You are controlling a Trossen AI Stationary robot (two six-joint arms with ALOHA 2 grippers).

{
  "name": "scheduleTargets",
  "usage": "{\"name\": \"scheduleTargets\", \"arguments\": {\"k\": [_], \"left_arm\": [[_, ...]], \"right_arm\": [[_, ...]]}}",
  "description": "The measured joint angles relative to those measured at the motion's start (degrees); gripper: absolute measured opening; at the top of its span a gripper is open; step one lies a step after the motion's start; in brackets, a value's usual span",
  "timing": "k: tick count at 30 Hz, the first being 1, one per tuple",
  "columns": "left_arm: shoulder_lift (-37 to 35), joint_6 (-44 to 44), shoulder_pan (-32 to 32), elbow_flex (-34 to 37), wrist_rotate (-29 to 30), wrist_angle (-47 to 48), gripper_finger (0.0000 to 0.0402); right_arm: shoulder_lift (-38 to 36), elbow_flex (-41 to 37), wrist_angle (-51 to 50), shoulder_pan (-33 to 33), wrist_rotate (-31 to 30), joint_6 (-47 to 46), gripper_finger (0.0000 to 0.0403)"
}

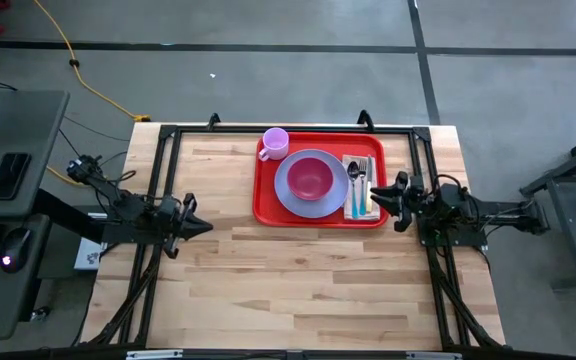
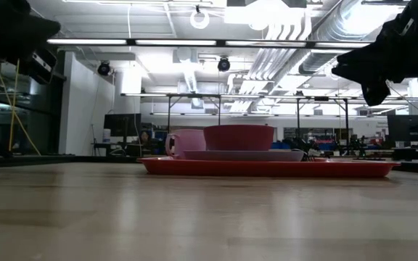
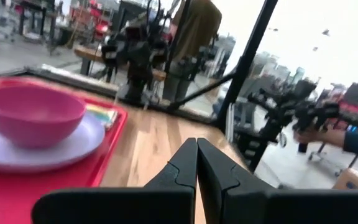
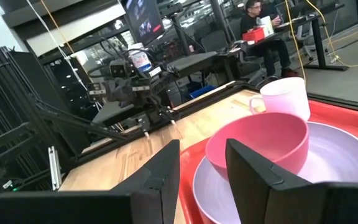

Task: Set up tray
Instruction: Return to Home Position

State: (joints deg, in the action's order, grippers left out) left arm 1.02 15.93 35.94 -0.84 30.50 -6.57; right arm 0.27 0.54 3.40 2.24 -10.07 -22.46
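The red tray [image 1: 266,205] lies flat on the wooden table at the far middle. On it are a lilac plate [image 1: 290,195] with a pink bowl [image 1: 311,177] on top, a pale pink cup [image 1: 275,143] in the far left corner, and a tan napkin [image 1: 361,185] with cutlery along the right side. My right gripper [image 4: 202,146] is open and hangs level above the tray's right edge, with nothing between its fingers. My left gripper [image 3: 197,142] is shut and empty, raised over the table to the left of the tray.
Black frame rails [image 1: 168,180] run along the table's left, right and far sides. Bare wood [image 1: 298,290] stretches from the tray to the near edge. A desk with a phone and keyboard [image 1: 8,180] stands beyond the left edge.
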Motion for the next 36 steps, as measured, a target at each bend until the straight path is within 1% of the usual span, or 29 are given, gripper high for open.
{"name": "scheduleTargets", "arguments": {"k": [4, 6, 9, 15, 17, 19, 22, 26, 36], "left_arm": [[0.37, 1.65, -0.95, 0.07, 0.17, 2.6, 0.004], [0.34, 1.82, -3.01, 0.07, -1.62, 2.43, 0.004], [0.19, 1.07, -7.31, 0.11, -7.13, 2.61, 0.004], [0.24, 2.64, -16.55, 0.17, -19.78, 3.83, 0.004], [0.24, 2.83, -18.84, 0.17, -22.7, 3.79, 0.004], [0.24, 3.43, -20.46, 0.17, -24.24, 3.89, 0.004], [0.23, 4.39, -21.7, 0.22, -24.89, 4.91, 0.004], [0.24, 4.05, -21.68, 0.22, -24.93, 4.81, 0.004], [0.24, 3.88, -21.68, 0.26, -25.07, 4.86, 0.004]], "right_arm": [[0.0, 0.0, 0.18, 0.0, -0.02, 0.02, 0.0108], [0.0, -0.01, 0.33, 0.0, -0.03, 0.23, 0.0108], [0.02, -0.02, 0.35, 0.0, 0.15, -0.02, 0.0108], [0.02, -0.02, -0.14, -0.01, 1.49, 0.55, 0.0108], [0.02, -0.02, -0.24, 0.0, 1.5, 0.5, 0.0108], [0.02, -0.02, -0.26, 0.0, 1.54, 0.22, 0.0108], [0.02, -0.02, -0.32, 0.0, 1.56, -4.23, 0.0108], [0.02, -0.04, -0.36, 0.0, 1.57, -9.25, 0.0108], [0.04, -0.04, -0.43, 0.0, 1.56, -10.1, 0.0108]]}}
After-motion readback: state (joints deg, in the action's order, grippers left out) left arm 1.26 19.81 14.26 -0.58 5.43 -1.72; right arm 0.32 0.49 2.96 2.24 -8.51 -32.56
